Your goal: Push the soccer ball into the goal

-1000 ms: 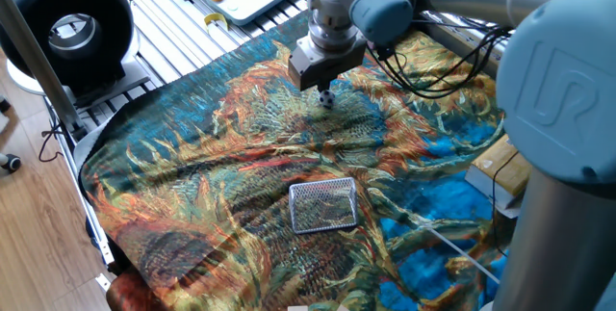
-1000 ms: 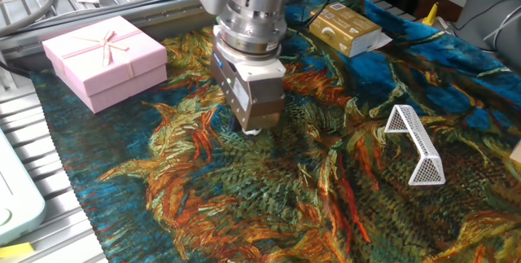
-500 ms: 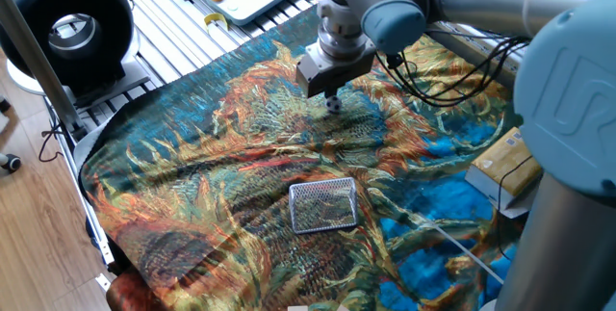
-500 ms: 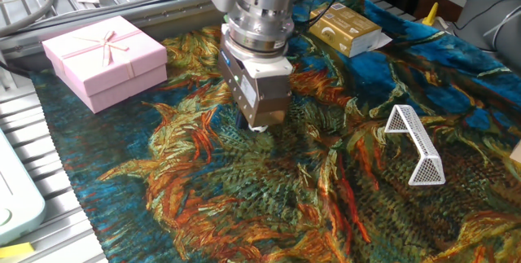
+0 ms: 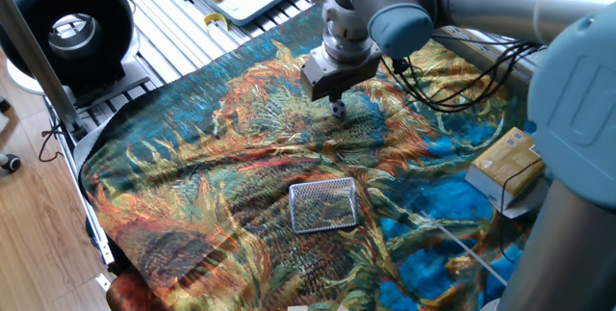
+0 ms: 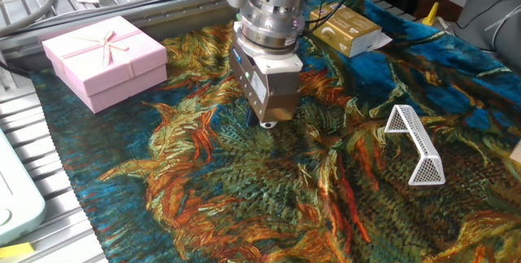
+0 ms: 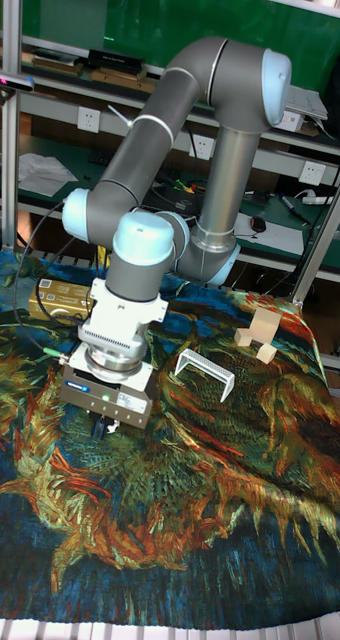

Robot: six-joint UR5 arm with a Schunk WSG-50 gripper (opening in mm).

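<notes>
The tiny black-and-white soccer ball (image 5: 339, 108) rests on the painted cloth, right at the tips of my gripper (image 5: 333, 97). In the other fixed view the soccer ball (image 6: 267, 123) only peeks out under the gripper (image 6: 259, 120) body. The fingers (image 7: 98, 425) look pressed together with nothing between them. The goal (image 5: 323, 205) is a small silver wire-mesh piece, well apart from the ball toward the cloth's near edge. From the other side, the goal (image 6: 415, 145) is to the gripper's right. It also shows in the tall view as the goal (image 7: 205, 372).
A pink gift box (image 6: 106, 58) sits on the cloth's left side, and a tan cardboard box (image 6: 346, 28) behind the gripper. A black round fan (image 5: 67, 27) stands off the table corner. Wooden blocks (image 7: 258, 335) lie beyond the goal. The cloth (image 5: 192, 186) is wrinkled.
The gripper has slid across the cloth with the ball moving along at its tips, to the right in both fixed views. The goal has not moved.
</notes>
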